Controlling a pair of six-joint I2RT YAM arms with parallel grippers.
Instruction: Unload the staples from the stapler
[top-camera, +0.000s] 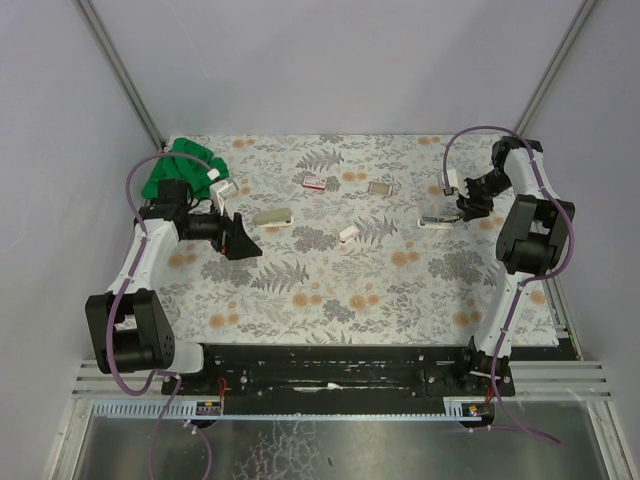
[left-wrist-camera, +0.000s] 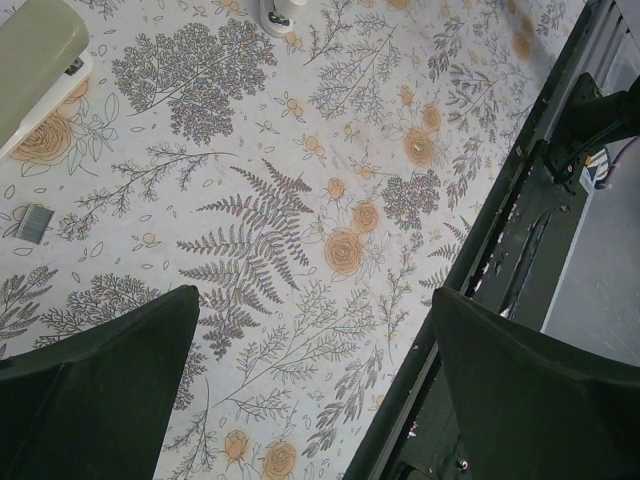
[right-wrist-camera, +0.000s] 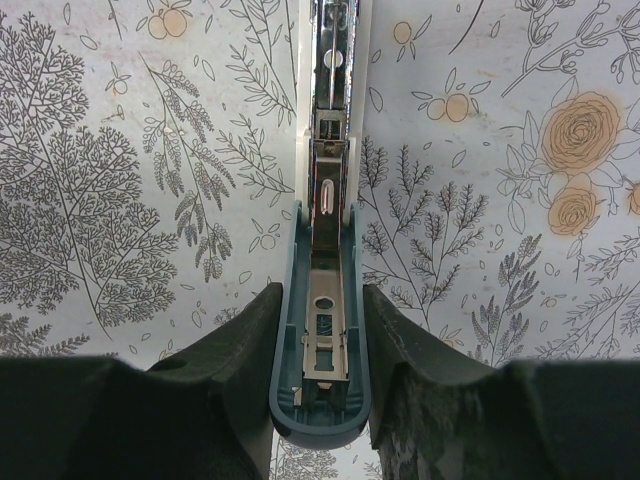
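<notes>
The stapler (right-wrist-camera: 322, 350) is swung open. Its teal top cover stands between the fingers of my right gripper (right-wrist-camera: 322, 300), which is shut on it. Its white base and metal magazine (right-wrist-camera: 331, 60) stretch away over the mat. In the top view my right gripper (top-camera: 465, 208) hangs over this stapler (top-camera: 433, 221) at the right. A tiny silvery-grey strip of staples (left-wrist-camera: 35, 222) lies loose on the mat in the left wrist view. My left gripper (left-wrist-camera: 315, 300) hovers open over bare mat at the left (top-camera: 243, 240), holding nothing.
A second, olive-grey stapler (top-camera: 272, 216) (left-wrist-camera: 35, 55) lies left of centre. A red-and-white box (top-camera: 314, 181), a small grey flat piece (top-camera: 378, 187) and a white bit (top-camera: 349, 233) sit mid-mat. A green cloth lies crumpled at the back left. A black rail (left-wrist-camera: 520, 230) borders the near edge.
</notes>
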